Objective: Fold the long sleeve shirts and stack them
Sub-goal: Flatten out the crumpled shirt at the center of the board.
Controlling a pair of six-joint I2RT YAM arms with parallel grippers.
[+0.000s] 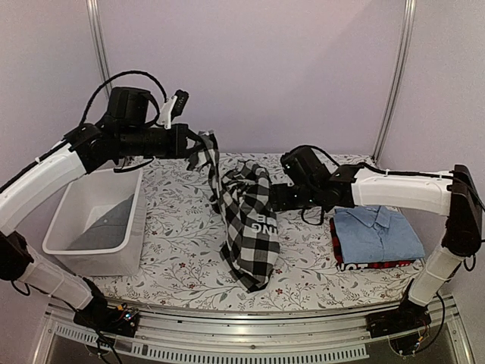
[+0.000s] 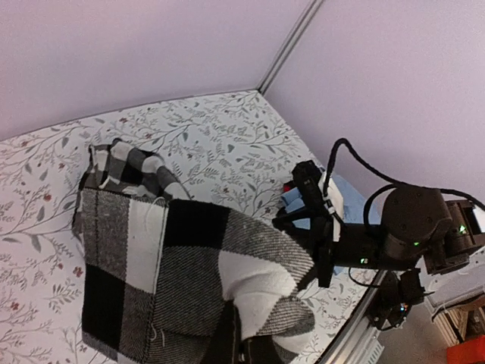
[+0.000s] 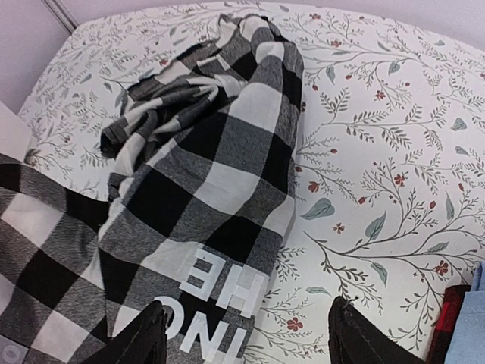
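- On the tabletop (image 1: 174, 235), far left: tub (image 1: 97, 264), with a cloth (image 1: 102, 231) lying in it.
- Right of the tub, mid-tabletop: large shirt (image 1: 250, 220), 1 end raised to the left end effector (image 1: 206, 142), lower part resting on the tabletop.
- At the right side of the large shirt, above the tabletop: right end effector (image 1: 271, 199).
- Far right, toward the front edge: stack of 2, collared shirt (image 1: 379, 233) on top of the lower shirt (image 1: 367, 266).
- Stack apart from the large shirt.

Soft, even light filled the scene, tinting the walls (image 1: 265, 68) lilac; the checked shirt (image 1: 250, 220) cast only a faint shadow. The left wrist view was grainy, its nearest cloth fairly sharp.
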